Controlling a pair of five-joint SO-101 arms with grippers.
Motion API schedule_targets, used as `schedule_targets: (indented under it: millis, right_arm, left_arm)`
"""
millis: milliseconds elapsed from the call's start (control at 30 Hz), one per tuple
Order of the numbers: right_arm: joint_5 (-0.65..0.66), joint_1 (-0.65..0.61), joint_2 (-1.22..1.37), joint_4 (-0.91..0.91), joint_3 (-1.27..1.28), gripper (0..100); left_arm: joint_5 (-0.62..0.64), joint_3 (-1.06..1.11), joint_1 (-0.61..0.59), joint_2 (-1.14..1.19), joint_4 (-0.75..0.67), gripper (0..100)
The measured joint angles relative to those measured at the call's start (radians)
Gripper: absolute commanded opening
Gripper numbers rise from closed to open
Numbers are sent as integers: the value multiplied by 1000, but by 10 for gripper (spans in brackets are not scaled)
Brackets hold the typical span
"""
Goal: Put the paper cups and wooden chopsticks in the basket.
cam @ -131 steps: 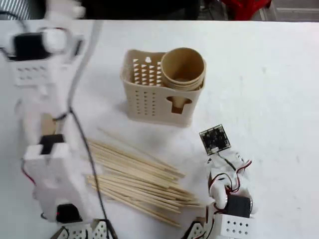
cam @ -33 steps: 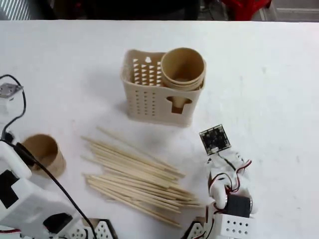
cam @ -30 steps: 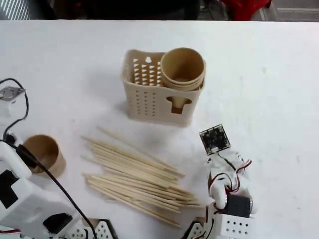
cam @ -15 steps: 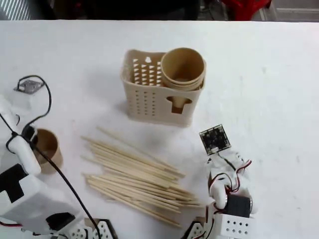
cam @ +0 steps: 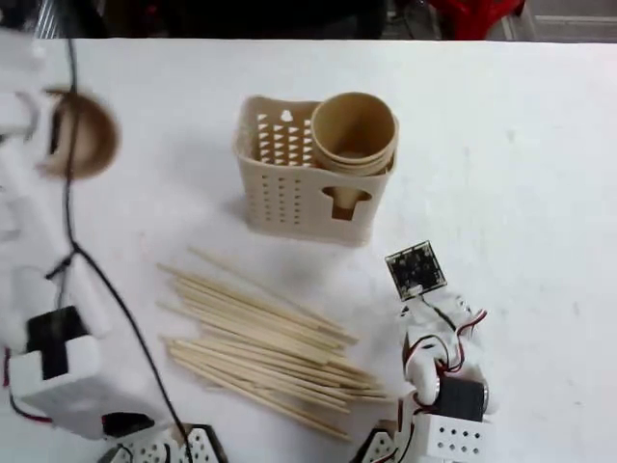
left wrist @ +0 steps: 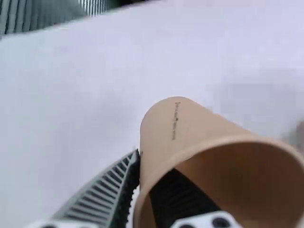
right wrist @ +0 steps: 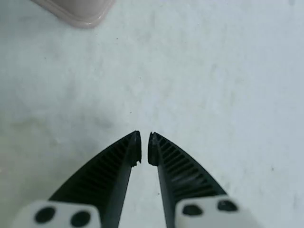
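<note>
The white worktop (cam: 501, 145) carries a cream perforated basket (cam: 289, 198), upper centre in the high view. Below it, near but not touching, lies a loose pile of wooden chopsticks (cam: 260, 342) at lower centre. The right arm (cam: 439, 376) sits folded at the lower right. A stack of paper cups (cam: 353, 130) stands upright in the basket's right end. A single paper cup (cam: 85, 135) shows blurred at the upper left, clamped by the left gripper (left wrist: 153, 164), one finger outside its wall and one inside. The right gripper (right wrist: 144, 145), over bare worktop, has its tips closed almost together, holding nothing.
</note>
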Motion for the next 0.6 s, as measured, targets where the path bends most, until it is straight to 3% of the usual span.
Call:
schedule_targets:
  millis: [233,400,600]
  right_arm:
    - [0,0,0,0,0,45]
    - [0,0,0,0,0,45]
    - [0,0,0,0,0,45]
  left_arm:
    - [270,-262,454,0,-6,23]
    - [322,-273,773,3,-68,23]
    - [333,-196,833,121,-100,23]
